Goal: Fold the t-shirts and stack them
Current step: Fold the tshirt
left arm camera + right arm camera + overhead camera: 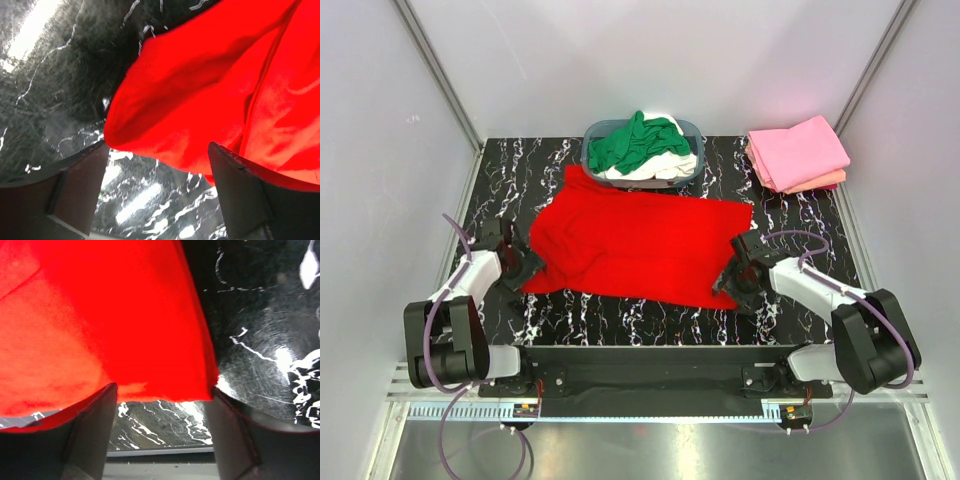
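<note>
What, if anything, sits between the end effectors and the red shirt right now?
Nothing visible. The left end effector is at the shirt's left edge, the right end effector at its near right corner. Both are open with fabric between the fingers. The basket sits at the far edge, away from both.

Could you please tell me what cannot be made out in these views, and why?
1. Top view: what lies deeper in the basket, hidden beneath the green t-shirt and white t-shirt.
2. Top view: how many layers lie under the pink t-shirt; only a salmon edge and a red edge show.
3. Wrist views: most of the red t-shirt, cut off by the frame edges.
4. Top view: how the left gripper and right gripper meet it, too small against the dark table.
</note>
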Available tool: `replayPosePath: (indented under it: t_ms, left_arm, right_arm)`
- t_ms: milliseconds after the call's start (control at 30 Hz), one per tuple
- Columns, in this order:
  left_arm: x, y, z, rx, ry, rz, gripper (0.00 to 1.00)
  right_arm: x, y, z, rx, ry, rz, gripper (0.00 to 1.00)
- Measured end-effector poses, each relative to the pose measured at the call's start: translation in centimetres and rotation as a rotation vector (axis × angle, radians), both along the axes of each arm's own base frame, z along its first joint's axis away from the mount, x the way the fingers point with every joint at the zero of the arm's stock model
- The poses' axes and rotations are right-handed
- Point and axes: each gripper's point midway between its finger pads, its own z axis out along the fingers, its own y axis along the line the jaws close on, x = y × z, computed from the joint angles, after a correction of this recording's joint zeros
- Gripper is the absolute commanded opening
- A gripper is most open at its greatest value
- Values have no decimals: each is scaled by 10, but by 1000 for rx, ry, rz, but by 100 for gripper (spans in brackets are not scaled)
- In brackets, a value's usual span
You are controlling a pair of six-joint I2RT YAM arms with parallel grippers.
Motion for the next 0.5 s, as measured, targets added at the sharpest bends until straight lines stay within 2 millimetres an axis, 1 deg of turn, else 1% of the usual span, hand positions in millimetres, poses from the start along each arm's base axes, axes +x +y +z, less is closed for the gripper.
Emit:
replayPosePath:
  t_ms: [67,100,133,200,233,267,300,367,433,500]
  left_arm:
    - [2,2,-6,6,-9,17,71]
    - [3,2,-9,8,-13,23,63]
    - [4,3,-11,10,-16,31,41]
    - [8,5,-14,15,-25,45,24]
    - [10,6,-15,19,-33,46,9]
    - [12,6,-14,23,-41,46,2]
    - [15,7,-14,28,-50,47,0]
    - [18,9,-12,38,-66,49,0]
    - [19,10,-6,42,-88,51,0]
    - [18,10,6,48,-121,56,0]
  right_arm:
    - [1,-3,-2,-18,-1,-14,54]
    - [2,-5,-3,-27,-1,-19,46]
    - [2,-7,-4,-39,-3,-26,31]
    - [4,-11,-5,-60,-7,-41,17]
    - [5,-12,-5,-69,-12,-50,10]
    - [6,-14,-5,-78,-15,-56,6]
    - [7,-17,-6,-87,-18,-65,3]
    - [8,-22,-6,-101,-17,-83,0]
    - [10,-32,-5,-120,-14,-111,0]
    - [15,-44,-2,-134,-16,-145,0]
